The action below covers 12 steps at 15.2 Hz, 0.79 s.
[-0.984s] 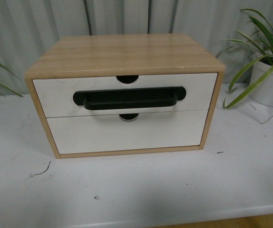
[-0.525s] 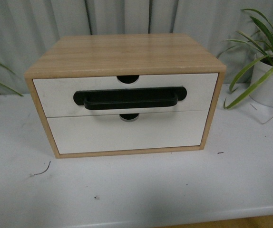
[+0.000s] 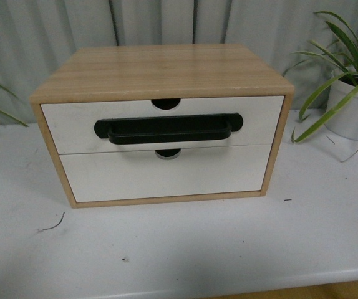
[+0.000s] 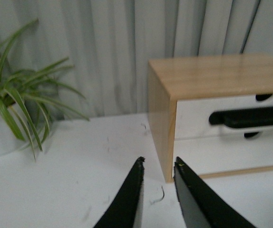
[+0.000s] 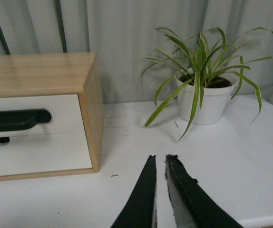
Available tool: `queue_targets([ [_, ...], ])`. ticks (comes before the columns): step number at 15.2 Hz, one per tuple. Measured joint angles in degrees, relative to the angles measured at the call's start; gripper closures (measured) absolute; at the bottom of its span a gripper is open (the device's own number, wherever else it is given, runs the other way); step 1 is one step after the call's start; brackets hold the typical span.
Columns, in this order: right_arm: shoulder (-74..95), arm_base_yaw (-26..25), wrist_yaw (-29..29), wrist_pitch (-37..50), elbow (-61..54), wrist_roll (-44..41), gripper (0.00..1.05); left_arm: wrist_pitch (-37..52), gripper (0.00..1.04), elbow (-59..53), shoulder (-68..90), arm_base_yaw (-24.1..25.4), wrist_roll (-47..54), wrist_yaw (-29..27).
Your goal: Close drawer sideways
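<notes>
The drawer [image 3: 166,121] is the upper one in a light wood cabinet [image 3: 160,68]. Its white front bears a long black bar handle [image 3: 166,129] and a half-round notch in its top edge. It sits flush with the cabinet front. It also shows in the left wrist view [image 4: 231,116] and the right wrist view [image 5: 32,116]. My left gripper [image 4: 159,163] is open and empty, low over the table in front of the cabinet's left corner. My right gripper [image 5: 159,158] is nearly shut and empty, over the table to the right of the cabinet. Neither gripper shows in the front view.
A plain white drawer front [image 3: 166,174] without a handle lies below. The cabinet stands on a white table [image 3: 179,249]. A potted plant [image 3: 353,93] stands at the right, and another [image 4: 13,109] at the left. A grey curtain hangs behind.
The cabinet with its drawer has not moved. Both my grippers have been closing and have risen a little.
</notes>
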Motion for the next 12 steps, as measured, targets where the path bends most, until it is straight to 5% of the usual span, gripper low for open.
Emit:
queue_targets([
  [2, -3.96, -5.9, -6.82, -3.52, -0.02, 0.04, 1.03, -0.48, 1.03, 0.0, 0.11, 0.0, -0.5, 0.0],
  [12, -20.13, -7.82, -8.2, -20.9, 0.02, 0.26, 1.03, -0.26, 1.03, 0.0, 0.11, 0.02, -0.37, 0.0],
])
